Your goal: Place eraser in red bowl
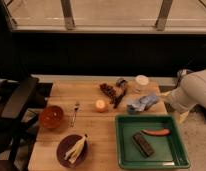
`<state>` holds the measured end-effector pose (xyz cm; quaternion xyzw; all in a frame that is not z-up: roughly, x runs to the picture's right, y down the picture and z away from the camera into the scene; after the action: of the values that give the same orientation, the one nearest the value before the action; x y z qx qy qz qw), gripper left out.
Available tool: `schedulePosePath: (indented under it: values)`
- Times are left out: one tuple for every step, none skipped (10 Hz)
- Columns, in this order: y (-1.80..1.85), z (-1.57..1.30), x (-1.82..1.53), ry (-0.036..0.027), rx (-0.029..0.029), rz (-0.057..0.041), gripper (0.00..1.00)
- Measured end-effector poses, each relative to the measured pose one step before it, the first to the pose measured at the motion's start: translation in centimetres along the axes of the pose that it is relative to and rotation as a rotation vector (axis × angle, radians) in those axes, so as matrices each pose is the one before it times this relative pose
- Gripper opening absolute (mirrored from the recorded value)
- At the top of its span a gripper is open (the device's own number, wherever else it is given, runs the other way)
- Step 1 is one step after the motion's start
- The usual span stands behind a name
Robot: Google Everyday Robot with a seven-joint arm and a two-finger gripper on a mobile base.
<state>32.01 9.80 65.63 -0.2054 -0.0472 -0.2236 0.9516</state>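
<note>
Eraser lies flat inside the green tray on the right part of the desk, just beside a thin red stick. The white arm comes in from the right edge. Its jaws are near the blue cloth, beyond the tray and apart from the eraser. They are open. The red bowl stands far left.

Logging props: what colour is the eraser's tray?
Green tray, camera view; gripper beside table's right edge.

Table: red bowl, plate, fork, tray; jaws at right edge.
</note>
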Motion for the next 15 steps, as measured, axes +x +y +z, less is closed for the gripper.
schedulePosePath:
  values:
    - [0.011,0.012,0.02,0.00208,-0.00148,-0.00196,0.8]
    - [0.007,0.019,0.031,0.00354,-0.00362,-0.00436,0.8]
    - [-0.191,0.158,-0.349,0.00063,-0.00722,-0.02001,0.8]
    - [-0.306,0.297,-0.815,-0.00864,-0.00746,-0.01686,0.8]
    - [-0.543,0.746,-1.669,-0.02078,-0.01173,-0.01263,0.8]
    - [-0.457,1.027,-1.929,-0.04046,-0.00799,0.00017,0.8]
    - [0.108,1.283,-1.462,-0.04314,-0.01114,0.02948,0.8]
    - [0.392,1.063,-0.895,-0.03328,-0.01084,0.04746,0.8]
    - [0.802,1.213,-1.093,-0.04022,-0.01635,0.10561,0.8]
    - [0.876,0.806,-0.656,-0.01884,-0.01112,0.11326,0.8]
    - [0.913,0.652,-0.343,-0.00677,-0.0095,0.08116,0.8]
    - [0.933,0.492,-0.209,-0.00213,-0.00766,0.07583,0.8]
    - [0.924,0.536,-0.174,-0.00177,-0.00866,0.07359,0.8]
    - [0.54,0.318,-0.174,-0.00127,-0.00557,0.04233,0.8]
    - [0.314,0.224,-0.137,-0.00155,-0.00337,0.02545,0.8]
